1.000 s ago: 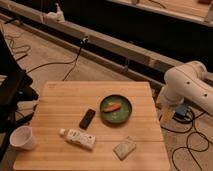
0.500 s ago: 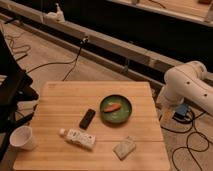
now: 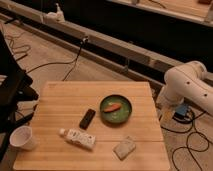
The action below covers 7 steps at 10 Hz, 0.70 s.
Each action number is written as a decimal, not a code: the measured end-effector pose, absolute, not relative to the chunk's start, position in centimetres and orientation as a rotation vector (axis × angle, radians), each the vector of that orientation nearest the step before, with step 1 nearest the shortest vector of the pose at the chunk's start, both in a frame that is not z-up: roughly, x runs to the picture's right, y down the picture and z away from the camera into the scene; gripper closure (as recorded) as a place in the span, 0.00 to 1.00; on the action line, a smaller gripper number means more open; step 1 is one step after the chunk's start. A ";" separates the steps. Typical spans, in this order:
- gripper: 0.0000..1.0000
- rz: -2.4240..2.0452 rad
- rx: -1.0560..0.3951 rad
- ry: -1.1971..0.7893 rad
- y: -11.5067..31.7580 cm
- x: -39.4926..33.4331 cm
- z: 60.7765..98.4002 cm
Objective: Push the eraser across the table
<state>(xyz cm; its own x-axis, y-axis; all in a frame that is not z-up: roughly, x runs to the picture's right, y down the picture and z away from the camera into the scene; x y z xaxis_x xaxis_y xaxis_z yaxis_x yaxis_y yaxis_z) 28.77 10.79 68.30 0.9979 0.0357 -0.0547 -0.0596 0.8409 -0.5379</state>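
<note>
The eraser (image 3: 87, 118), a small flat black block, lies on the wooden table (image 3: 60, 100) near its middle, just left of a green bowl. The white arm (image 3: 190, 85) is folded at the right, off the table. My gripper (image 3: 167, 111) hangs well above table height beside the table's right edge, well to the right of the eraser and apart from it.
A green bowl (image 3: 116, 110) holding an orange item sits right of the eraser. A white labelled bottle (image 3: 77, 137) lies in front of it. A speckled sponge (image 3: 124, 148) lies near the front right. A white cup (image 3: 22, 137) stands at the front left corner. Cables run across the floor.
</note>
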 end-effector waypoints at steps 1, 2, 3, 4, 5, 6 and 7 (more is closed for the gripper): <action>0.37 0.050 -0.569 0.043 10.8 28.8 68.3; 0.45 0.051 -0.568 0.041 10.8 28.7 68.3; 0.55 0.054 -0.564 0.034 10.7 28.6 68.3; 0.66 0.054 -0.557 0.023 10.5 28.3 68.3; 0.74 0.053 -0.552 0.013 10.2 28.1 68.4; 0.83 0.051 -0.543 0.002 9.8 27.7 68.4; 0.93 0.042 -0.533 -0.012 9.1 26.9 68.5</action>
